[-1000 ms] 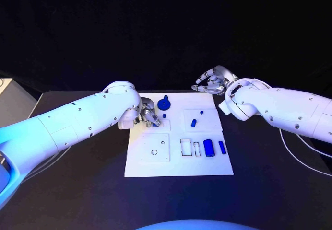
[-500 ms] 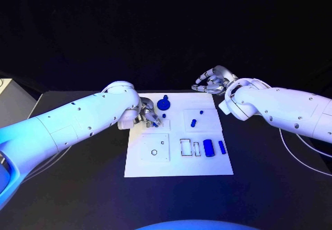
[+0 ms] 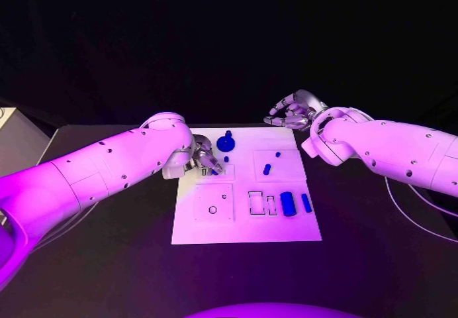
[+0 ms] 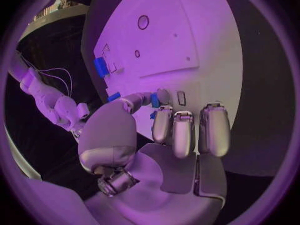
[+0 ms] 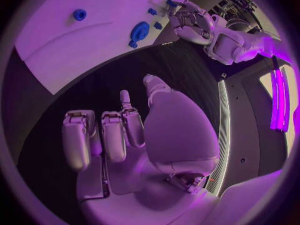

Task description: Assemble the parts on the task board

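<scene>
While the head view looks down on the black table (image 3: pixel 114 265), the white task board (image 3: pixel 246 225) lies at its middle, just as it did 1 second ago. The left hand (image 3: pixel 205 161) hovers over the board's far left part, fingers pointing down beside a small blue part (image 3: pixel 226 159); whether they pinch anything, I cannot tell from here. A round blue knob-shaped part (image 3: pixel 226 142) sits just beyond that hand. 2 blue pieces (image 3: pixel 268 169) lie in the far right square, and 2 blue cylinders (image 3: pixel 288 203) lie side by side near the board's right edge. The right hand (image 3: pixel 291 111) hangs beyond the board's far right corner, fingers curled inward with nothing in them. Neither hand nor any part has shifted noticeably since the earlier frames.

From the left wrist view, the left hand's fingers (image 4: pixel 184 130) are bent and close together, and the thumb reaches toward a small blue part (image 4: pixel 154 100) at its tip; contact is unclear.

From the right wrist view, the right hand's fingers (image 5: pixel 100 135) are bent over the dark table, holding nothing, well apart from the board's edge (image 5: pixel 69 55).
</scene>
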Available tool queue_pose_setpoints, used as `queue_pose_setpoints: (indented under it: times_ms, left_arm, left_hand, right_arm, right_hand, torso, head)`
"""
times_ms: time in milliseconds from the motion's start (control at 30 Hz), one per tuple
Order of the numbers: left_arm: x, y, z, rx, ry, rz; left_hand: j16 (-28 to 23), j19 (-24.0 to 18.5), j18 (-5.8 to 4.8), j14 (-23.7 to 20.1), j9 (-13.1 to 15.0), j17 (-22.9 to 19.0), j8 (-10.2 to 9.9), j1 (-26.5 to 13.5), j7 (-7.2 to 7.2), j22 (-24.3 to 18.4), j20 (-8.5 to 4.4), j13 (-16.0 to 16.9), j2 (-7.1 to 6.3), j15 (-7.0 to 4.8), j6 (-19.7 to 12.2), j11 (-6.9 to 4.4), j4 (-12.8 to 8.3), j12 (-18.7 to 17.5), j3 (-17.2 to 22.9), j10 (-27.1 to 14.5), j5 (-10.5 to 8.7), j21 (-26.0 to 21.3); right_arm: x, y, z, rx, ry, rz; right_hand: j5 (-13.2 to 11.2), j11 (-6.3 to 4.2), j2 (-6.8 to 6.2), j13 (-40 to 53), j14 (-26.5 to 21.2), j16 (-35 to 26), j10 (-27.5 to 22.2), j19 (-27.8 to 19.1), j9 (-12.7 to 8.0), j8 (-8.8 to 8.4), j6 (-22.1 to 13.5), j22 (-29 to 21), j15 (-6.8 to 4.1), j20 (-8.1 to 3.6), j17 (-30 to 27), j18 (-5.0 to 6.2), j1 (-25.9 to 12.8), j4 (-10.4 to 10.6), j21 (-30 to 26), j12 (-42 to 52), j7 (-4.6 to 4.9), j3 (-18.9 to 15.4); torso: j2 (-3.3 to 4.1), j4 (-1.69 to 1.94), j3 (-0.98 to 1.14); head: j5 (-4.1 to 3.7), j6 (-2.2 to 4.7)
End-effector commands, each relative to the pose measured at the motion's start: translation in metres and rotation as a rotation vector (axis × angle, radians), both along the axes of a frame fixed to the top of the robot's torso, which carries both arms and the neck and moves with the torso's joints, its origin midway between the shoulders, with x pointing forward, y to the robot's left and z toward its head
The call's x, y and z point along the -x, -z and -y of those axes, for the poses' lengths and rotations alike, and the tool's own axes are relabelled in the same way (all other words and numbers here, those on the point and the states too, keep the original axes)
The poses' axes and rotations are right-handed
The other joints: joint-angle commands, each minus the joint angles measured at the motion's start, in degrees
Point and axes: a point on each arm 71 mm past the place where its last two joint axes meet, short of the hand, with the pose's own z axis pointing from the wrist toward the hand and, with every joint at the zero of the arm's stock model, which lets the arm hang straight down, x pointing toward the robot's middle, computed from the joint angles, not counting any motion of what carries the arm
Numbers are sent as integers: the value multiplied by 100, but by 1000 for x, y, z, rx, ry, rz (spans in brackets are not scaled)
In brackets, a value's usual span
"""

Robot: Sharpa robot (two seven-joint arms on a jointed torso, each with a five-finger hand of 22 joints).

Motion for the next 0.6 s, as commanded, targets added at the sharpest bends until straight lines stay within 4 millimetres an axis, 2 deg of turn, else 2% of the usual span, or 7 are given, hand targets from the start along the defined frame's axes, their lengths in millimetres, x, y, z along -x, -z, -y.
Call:
queue_pose_setpoints:
  times_ms: [33, 100, 300, 600]
  left_arm:
    - [7, 16, 1, -29, 12, -65]
    - [7, 16, 1, -22, 9, -65]
    - [7, 15, 1, -5, 2, -68]
    - [7, 16, 1, -8, 3, -77]
  left_hand:
    - [-41, 5, -101, 567, 26, 1407, -71, 315, -37, -3, -36, -3, 163, -36, -51, -11, -145, -34, 124, 20, 58, -29]
    - [-48, 6, -102, 564, 47, 1396, -97, 504, -12, 0, -34, -15, 260, -28, -80, 3, -264, -51, 334, 9, 81, -31]
    - [-57, -4, -99, 560, 70, 1381, -116, 597, 12, -16, -20, -43, 329, -12, -89, 24, -339, -79, 533, -9, 83, -41]
    - [-57, -6, -99, 560, 81, 1382, -119, 579, 28, -18, -13, -48, 315, -4, -86, 37, -340, -84, 552, -12, 54, -43]
  right_arm:
    - [0, 0, -1, 7, -11, -2]
    - [0, 0, -1, 7, -11, -2]
    - [0, 0, -1, 7, -12, -2]
    - [0, 0, -1, 7, -12, -3]
  right_hand:
    - [31, -11, -12, 832, 452, -5, 12, 463, 5, 20, -46, 1168, 12, 15, 881, -21, -56, -9, 5, -8, -1, -33]
    - [31, -11, -12, 832, 452, -5, 12, 463, 5, 20, -46, 1168, 12, 15, 881, -21, -56, -9, 5, -8, -1, -33]
    - [31, -11, -12, 832, 452, -5, 12, 463, 5, 20, -46, 1168, 12, 15, 881, -21, -56, -9, 5, -8, -1, -33]
    - [31, -11, -12, 832, 452, -5, 12, 463, 5, 20, -46, 1168, 12, 15, 881, -21, -56, -9, 5, -8, -1, -33]
  torso:
    - [1, 0, -1]
    - [-2, -3, 0]
    - [-2, -2, 2]
    - [-2, -2, 7]
  head:
    - [1, -4]
    - [8, -4]
    - [9, 2]
    - [11, 0]
